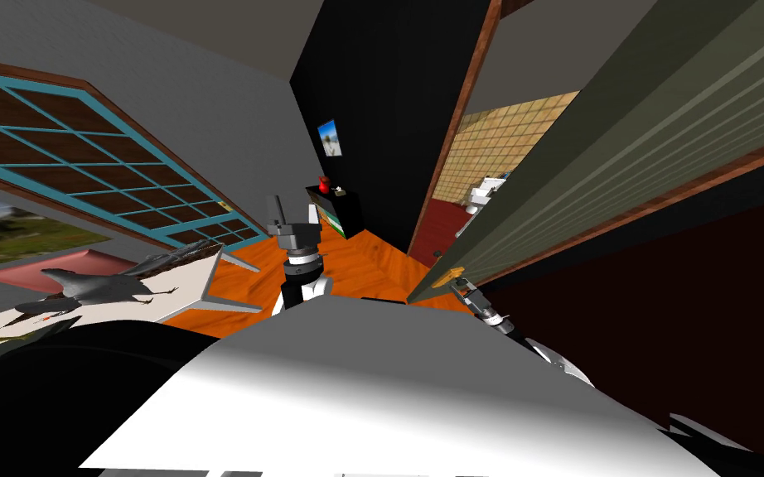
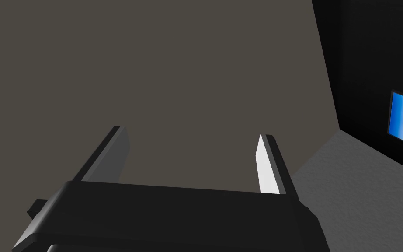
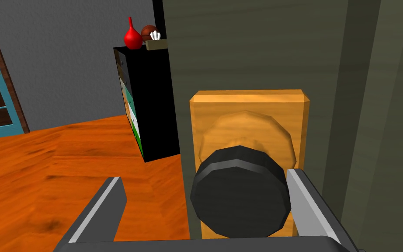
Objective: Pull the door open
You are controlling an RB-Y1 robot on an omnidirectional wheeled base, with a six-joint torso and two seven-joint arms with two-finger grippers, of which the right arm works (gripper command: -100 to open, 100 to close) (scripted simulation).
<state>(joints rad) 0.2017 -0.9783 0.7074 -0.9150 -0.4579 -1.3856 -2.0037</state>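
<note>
The dark olive door [image 3: 257, 43] stands partly ajar; in the head view its edge [image 1: 538, 199] slants across the right side. A round black knob [image 3: 240, 197] sits on an orange wooden plate [image 3: 248, 113], which shows small in the head view [image 1: 447, 276]. My right gripper [image 3: 204, 176] is open around the knob. The knob lies close against one finger [image 3: 305, 205], and a wide gap separates it from the other finger [image 3: 104, 210]. In the head view the right gripper [image 1: 460, 286] sits at the plate. My left gripper [image 1: 293, 214] is raised in front of my chest, open [image 2: 192, 131] and holding nothing.
A black cabinet [image 3: 152, 96] with a red vase [image 3: 132, 36] on top stands just past the door's free edge. There is orange wood floor [image 1: 355, 265] ahead, and a white table [image 1: 198, 286] and a teal glazed door [image 1: 82, 149] on the left. Through the gap is a tiled room [image 1: 496, 149].
</note>
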